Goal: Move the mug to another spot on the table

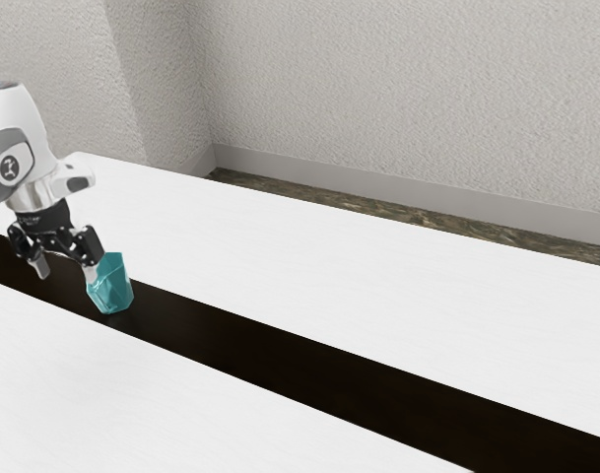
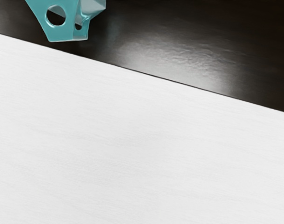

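The teal faceted mug (image 1: 113, 284) stands on the table's black stripe (image 1: 309, 370), leaning slightly. My black gripper (image 1: 66, 268) hangs just to the exterior view's left of it and is open. One fingertip (image 1: 91, 270) overlaps the mug's left edge in the exterior view without touching it, and the other finger (image 1: 41, 264) stands well apart with nothing between the two. In the wrist view the mug (image 2: 67, 18) lies on the dark stripe with the round hole of its handle facing the camera.
The white tabletop (image 1: 359, 266) runs on both sides of the black stripe. A textured wall (image 1: 398, 89) and its baseboard stand behind the far edge. In the wrist view the white surface (image 2: 132, 154) lies under my hand.
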Controlling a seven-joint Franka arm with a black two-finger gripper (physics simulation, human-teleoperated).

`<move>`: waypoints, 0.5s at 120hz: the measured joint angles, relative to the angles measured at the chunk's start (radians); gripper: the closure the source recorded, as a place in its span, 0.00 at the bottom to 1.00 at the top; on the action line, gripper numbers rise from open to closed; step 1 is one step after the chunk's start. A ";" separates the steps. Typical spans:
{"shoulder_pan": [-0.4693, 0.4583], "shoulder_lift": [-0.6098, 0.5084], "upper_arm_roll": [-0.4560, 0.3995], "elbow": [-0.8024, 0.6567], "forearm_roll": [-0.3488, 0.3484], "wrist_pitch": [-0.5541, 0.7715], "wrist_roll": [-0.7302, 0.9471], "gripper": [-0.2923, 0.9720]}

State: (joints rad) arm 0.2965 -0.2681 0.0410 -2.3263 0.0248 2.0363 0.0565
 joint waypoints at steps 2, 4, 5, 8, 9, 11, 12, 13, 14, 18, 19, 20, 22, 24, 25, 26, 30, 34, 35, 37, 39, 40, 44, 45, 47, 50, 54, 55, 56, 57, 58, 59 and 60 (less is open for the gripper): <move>0.003 0.005 0.000 -0.004 0.000 0.008 0.003 0.23; 0.007 0.010 0.000 -0.007 0.000 0.015 0.005 0.23; 0.008 0.013 0.000 -0.009 0.000 0.018 0.007 0.23; 0.013 0.023 0.000 -0.011 0.001 0.029 0.011 0.23; 0.015 0.027 0.000 -0.012 0.001 0.032 0.013 0.23; 0.018 0.036 0.000 -0.012 0.001 0.039 0.015 0.23; 0.019 0.040 0.000 -0.012 0.001 0.042 0.017 0.23; 0.021 0.043 0.000 -0.012 0.001 0.045 0.018 0.23; 0.022 0.047 0.000 -0.012 0.003 0.049 0.019 0.23; 0.025 0.061 0.000 -0.012 0.008 0.063 0.025 0.23; 0.025 0.064 0.000 -0.013 0.009 0.067 0.026 0.23; 0.025 0.067 0.000 -0.013 0.010 0.071 0.027 0.23; 0.026 0.071 0.000 -0.013 0.012 0.081 0.029 0.23; 0.027 0.075 0.000 -0.014 0.013 0.091 0.032 0.23; 0.028 0.077 0.000 -0.014 0.014 0.095 0.033 0.23; 0.030 0.082 0.000 -0.014 0.015 0.101 0.034 0.23; 0.037 0.100 0.000 -0.014 0.017 0.121 0.038 0.23; 0.043 0.121 0.000 -0.013 0.019 0.143 0.043 0.23; 0.044 0.126 0.000 -0.012 0.019 0.149 0.044 0.23; 0.046 0.135 0.000 -0.011 0.020 0.159 0.046 0.23; 0.048 0.144 0.000 -0.011 0.021 0.171 0.049 0.23; 0.049 0.148 0.000 -0.010 0.021 0.176 0.050 0.23; 0.051 0.163 0.000 -0.010 0.022 0.197 0.054 0.23; 0.052 0.167 0.000 -0.010 0.022 0.202 0.055 0.23; 0.052 0.174 0.000 -0.009 0.022 0.211 0.056 0.23; 0.054 0.182 0.000 -0.007 0.022 0.224 0.059 0.23; 0.057 0.197 0.000 -0.002 0.023 0.241 0.063 0.23; 0.058 0.202 0.000 0.000 0.023 0.245 0.064 0.23; 0.059 0.208 -0.001 0.002 0.023 0.249 0.064 0.23; 0.059 0.213 -0.001 0.005 0.023 0.254 0.065 0.23; 0.060 0.219 -0.001 0.008 0.023 0.258 0.066 0.23; 0.060 0.225 -0.001 0.010 0.023 0.262 0.067 0.23; 0.061 0.230 -0.001 0.013 0.023 0.266 0.068 0.23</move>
State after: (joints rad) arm 0.3574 -0.0383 0.0402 -2.3136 0.0480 2.3022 0.1247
